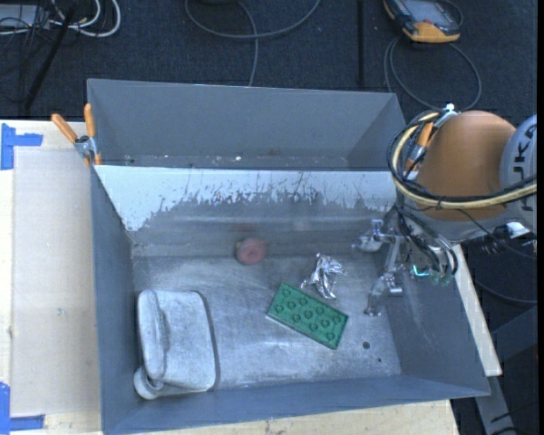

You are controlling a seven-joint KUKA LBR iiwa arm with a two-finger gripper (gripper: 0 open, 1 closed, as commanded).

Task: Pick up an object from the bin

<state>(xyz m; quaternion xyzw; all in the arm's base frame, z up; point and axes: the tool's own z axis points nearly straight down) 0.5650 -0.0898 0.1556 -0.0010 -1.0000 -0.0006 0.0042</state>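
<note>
My gripper (379, 268) hangs low at the right side of the bin, close to the right wall. Its two metal fingers stand apart, open, with nothing between them. Just to its left lies a small crumpled silver thing (324, 276), apart from the fingers. A flat green studded plate (306, 315) lies at a slant on the floor, below and left of the silver thing.
A small pink round thing (250, 251) rests near the back wall at mid-bin. A large grey rounded flat object (174, 340) fills the front left corner. The arm's orange cover and cables overhang the right rim.
</note>
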